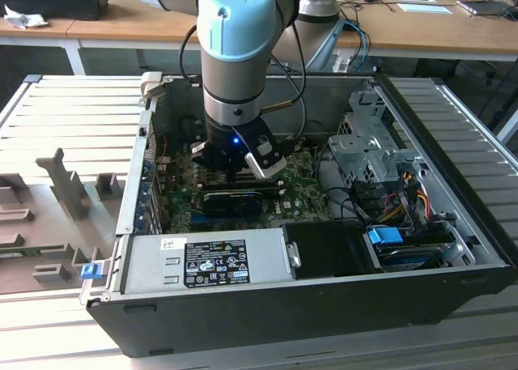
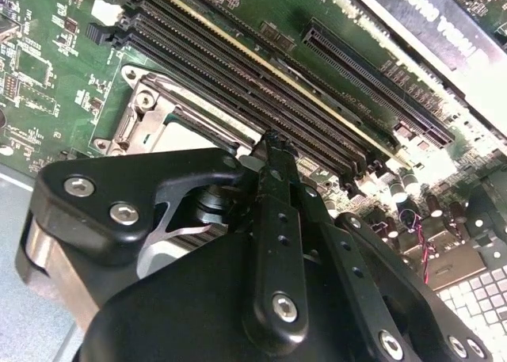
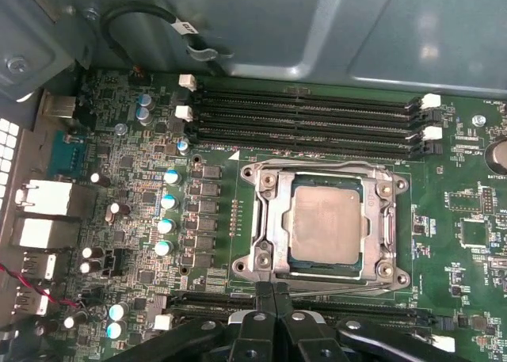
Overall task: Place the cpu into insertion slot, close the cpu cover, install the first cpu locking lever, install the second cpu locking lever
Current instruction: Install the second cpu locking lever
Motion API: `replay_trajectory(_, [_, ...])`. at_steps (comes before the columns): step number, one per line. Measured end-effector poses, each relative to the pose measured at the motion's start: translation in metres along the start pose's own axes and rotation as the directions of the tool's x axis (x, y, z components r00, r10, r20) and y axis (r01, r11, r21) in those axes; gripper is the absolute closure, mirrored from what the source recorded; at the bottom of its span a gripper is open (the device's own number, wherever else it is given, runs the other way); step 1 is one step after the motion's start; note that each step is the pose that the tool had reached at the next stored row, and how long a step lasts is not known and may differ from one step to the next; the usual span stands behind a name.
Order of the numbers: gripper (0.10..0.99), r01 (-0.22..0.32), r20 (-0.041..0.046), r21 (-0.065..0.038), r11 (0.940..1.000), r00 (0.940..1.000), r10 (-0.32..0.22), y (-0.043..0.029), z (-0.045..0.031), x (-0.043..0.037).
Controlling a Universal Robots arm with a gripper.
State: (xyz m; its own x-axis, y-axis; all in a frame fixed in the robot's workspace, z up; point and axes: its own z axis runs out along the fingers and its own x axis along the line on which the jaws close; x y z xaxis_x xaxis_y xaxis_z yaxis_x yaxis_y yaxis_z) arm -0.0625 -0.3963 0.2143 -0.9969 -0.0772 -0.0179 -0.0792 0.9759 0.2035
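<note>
Arm [image 1: 237, 42]: pale blue joint cap over a silver-grey cylindrical housing, ringed by a dark band lower down; black cables loop beside the housing; a small blue light glows on the black wrist block below that band; a white-and-black module is fixed just beside the light. Gripper [image 2: 273, 152]: matte black linkage bars and fingers [image 3: 273, 299], joined by silver hex-socket screws and round pivot pins.

The cpu [image 3: 326, 223] sits in the insertion slot [image 3: 379, 268] at centre-right of the first wrist view; the cpu cover [image 3: 270, 219] lies over it; memory slots [image 3: 305, 124] run above.
</note>
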Motion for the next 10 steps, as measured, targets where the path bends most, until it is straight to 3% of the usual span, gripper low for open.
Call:
replay_trajectory(4, [0.98,0.0,0.0,0.0,1.0,1.0,0.0,-0.0001,0.0002,0.0005])
replay_trajectory(6, [0.98,0.0,0.0006,-0.007,1.0,1.0,0.0,-0.0012,0.0003,0.0008])
replay_trajectory(10, [0.98,0.0,0.0007,-0.01,1.0,1.0,0.0,-0.005,-0.0003,0.0024])
